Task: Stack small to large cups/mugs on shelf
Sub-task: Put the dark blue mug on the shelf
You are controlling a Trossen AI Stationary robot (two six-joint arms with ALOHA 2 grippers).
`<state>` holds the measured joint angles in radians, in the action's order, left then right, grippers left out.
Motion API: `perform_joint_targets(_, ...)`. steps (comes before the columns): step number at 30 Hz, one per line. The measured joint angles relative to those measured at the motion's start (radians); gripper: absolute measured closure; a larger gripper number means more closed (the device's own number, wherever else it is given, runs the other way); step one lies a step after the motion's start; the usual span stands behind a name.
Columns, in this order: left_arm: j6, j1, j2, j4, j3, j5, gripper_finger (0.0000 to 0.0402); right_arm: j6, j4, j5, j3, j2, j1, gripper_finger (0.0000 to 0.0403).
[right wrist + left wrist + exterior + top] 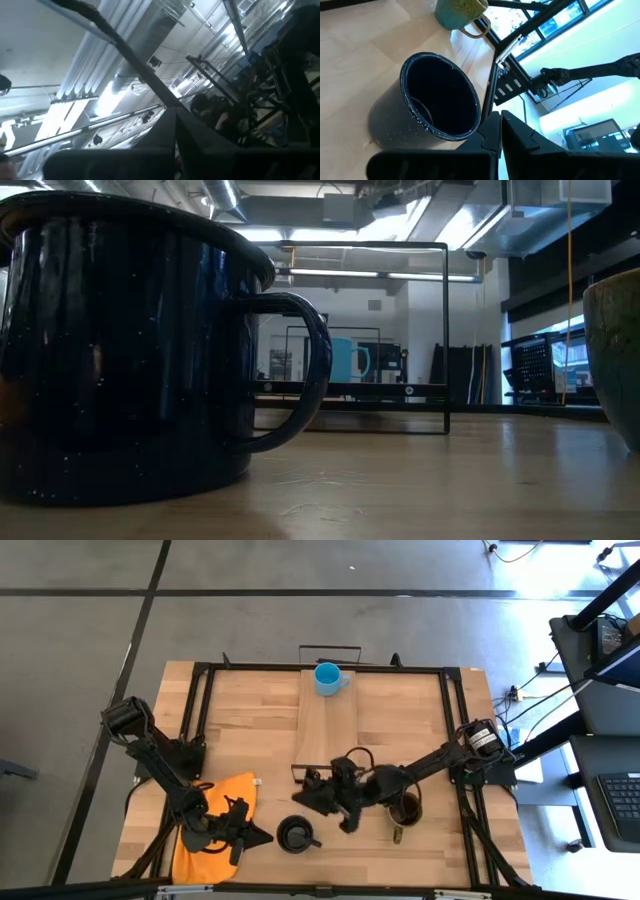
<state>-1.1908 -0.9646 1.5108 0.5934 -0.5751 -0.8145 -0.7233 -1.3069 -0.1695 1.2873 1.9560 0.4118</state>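
Three cups are on the table, and we place each one against our fingers. The small light-blue cup (327,678) already stands on the shelf (325,725), at its far end, well apart from both grippers. The black cup (294,834) stands on the tabletop (420,710) near the front edge, just beside our left gripper (262,836), which lies low over the orange cloth (205,830). In the left wrist view the two dark fingers (512,137) are pressed together with no gap, clenched on nothing, and their tips reach the rim of the black cup (432,102) from outside; we cannot tell if they really touch it. The olive-yellow cup (404,808) stands on the tabletop beside the right arm, behind the right gripper (310,792), which reaches over the near end of the shelf. The right wrist view looks up at the ceiling, and its fingers (197,137) also meet along one line, so we read them as closed and holding nothing. In the low view the black cup (130,350) fills the front, and the light-blue cup (345,360) is far behind.
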Motion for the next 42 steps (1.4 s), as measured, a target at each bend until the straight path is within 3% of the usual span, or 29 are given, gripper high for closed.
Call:
perform_joint_targets(7,-0.003,0.000,0.000,0.000,0.000,-0.004,0.0393,0.120,-0.005,-0.009,0.034,-0.002,0.047,0.0391)
perform_joint_targets(12,-0.003,0.000,-0.001,0.000,0.000,-0.004,0.0393,0.188,0.153,0.195,0.155,-0.003,0.039,0.0391)
perform_joint_targets(14,-0.008,0.000,-0.001,0.000,0.000,-0.004,0.0393,0.178,0.320,0.238,0.234,-0.003,0.026,0.0391)
perform_joint_targets(17,-0.009,0.004,-0.001,0.002,0.000,-0.004,0.0393,0.238,0.702,0.230,0.402,-0.003,0.018,0.0390)
perform_joint_targets(23,-0.008,0.004,-0.006,0.007,0.000,-0.007,0.0393,0.383,1.508,0.040,0.755,-0.004,0.024,0.0355)
perform_joint_targets(27,-0.004,0.004,-0.006,-0.009,-0.001,-0.042,0.0393,0.251,1.833,-0.091,0.851,-0.005,0.020,0.0312)
perform_joint_targets(32,-0.040,0.004,-0.006,-0.095,-0.002,-0.098,0.0393,-0.037,2.023,-0.106,0.810,-0.005,0.044,0.0257)
perform_joint_targets(37,-0.187,-0.008,-0.006,-0.260,-0.002,-0.086,0.0393,-0.324,2.062,-0.092,0.658,-0.003,0.069,0.0221)
perform_joint_targets(42,-0.336,-0.016,-0.006,-0.417,-0.002,-0.051,0.0393,-0.559,1.980,-0.065,0.473,-0.003,0.083,0.0214)
